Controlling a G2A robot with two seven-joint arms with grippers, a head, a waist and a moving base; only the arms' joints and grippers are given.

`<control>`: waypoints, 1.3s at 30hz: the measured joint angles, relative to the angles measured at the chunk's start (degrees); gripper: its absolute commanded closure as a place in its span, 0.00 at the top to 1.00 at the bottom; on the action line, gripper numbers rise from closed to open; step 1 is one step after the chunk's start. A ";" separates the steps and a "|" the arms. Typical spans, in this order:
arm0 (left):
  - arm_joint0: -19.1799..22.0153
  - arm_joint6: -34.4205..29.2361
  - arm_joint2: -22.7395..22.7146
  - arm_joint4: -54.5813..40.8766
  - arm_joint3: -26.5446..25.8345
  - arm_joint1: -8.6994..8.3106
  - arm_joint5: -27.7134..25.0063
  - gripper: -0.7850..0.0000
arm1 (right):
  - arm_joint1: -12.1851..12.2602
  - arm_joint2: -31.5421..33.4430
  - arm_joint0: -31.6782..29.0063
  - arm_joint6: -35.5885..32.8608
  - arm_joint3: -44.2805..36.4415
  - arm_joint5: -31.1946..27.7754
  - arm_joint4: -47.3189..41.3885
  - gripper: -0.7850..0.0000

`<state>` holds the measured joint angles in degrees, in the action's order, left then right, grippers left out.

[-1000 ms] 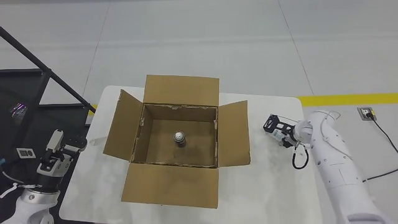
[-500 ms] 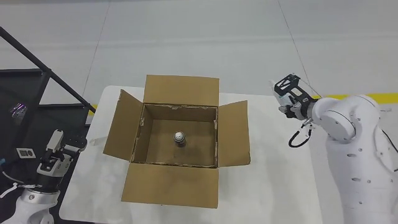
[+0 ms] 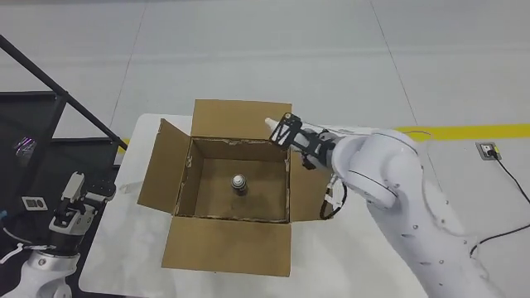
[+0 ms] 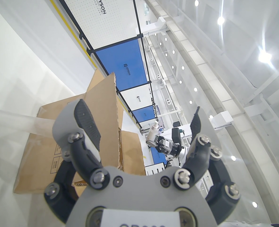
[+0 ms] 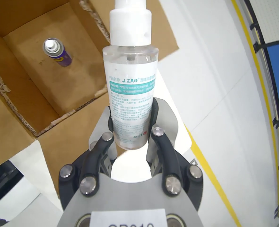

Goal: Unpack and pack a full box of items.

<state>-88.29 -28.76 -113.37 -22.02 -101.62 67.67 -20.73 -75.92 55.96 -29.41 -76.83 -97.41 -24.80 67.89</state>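
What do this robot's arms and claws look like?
The right arm is a smooth white rounded shell with a black cable looped beside it. The left gripper and right gripper have grey metal plates, black linkages, silver screws and a white label.

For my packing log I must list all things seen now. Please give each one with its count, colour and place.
cardboard box: one, brown, open on the table, flaps spread
spray can: one, purple with silver top, upright on the box floor
spray bottle: one, clear with white cap, above the box's far right corner
table: one, white, under the box
floor lines: two, yellow, on the floor
right tool: one, grey and black, shut on the spray bottle
left tool: one, grey and black, open, left of the table
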 measured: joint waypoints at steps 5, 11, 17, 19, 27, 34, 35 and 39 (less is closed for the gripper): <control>0.00 0.00 0.00 0.00 0.00 0.00 0.00 1.00 | -2.92 -10.40 6.18 1.60 8.94 2.20 -1.24 0.00; 0.00 0.00 0.00 0.00 0.00 0.00 0.00 1.00 | -7.71 -20.99 13.05 4.09 22.79 5.44 -2.92 0.00; 0.00 0.00 0.00 0.00 0.00 0.00 0.00 1.00 | -13.43 -28.77 17.85 7.29 37.52 8.21 -4.72 0.00; 0.00 0.00 0.00 0.00 0.00 0.00 0.00 1.00 | -15.41 -30.63 19.00 8.43 41.93 9.31 -5.02 0.00; 0.00 0.00 0.00 0.00 0.00 0.00 0.00 1.00 | -21.83 -35.35 21.32 11.54 54.46 8.49 -5.67 0.00; 0.00 0.00 0.00 0.00 0.00 0.00 0.00 1.00 | -26.32 -37.22 22.22 14.10 62.47 8.02 -5.14 0.20; 0.00 0.00 0.00 0.00 0.00 0.00 0.00 1.00 | -26.79 -37.37 22.29 14.36 63.29 7.77 -5.09 0.25; 0.00 0.00 0.00 0.00 0.00 0.00 0.00 1.00 | -28.61 -37.80 22.54 15.14 66.67 6.84 -4.86 0.40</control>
<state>-88.29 -28.76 -113.37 -22.02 -101.62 67.67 -20.73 -104.54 18.16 -6.86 -61.69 -30.74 -17.96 63.03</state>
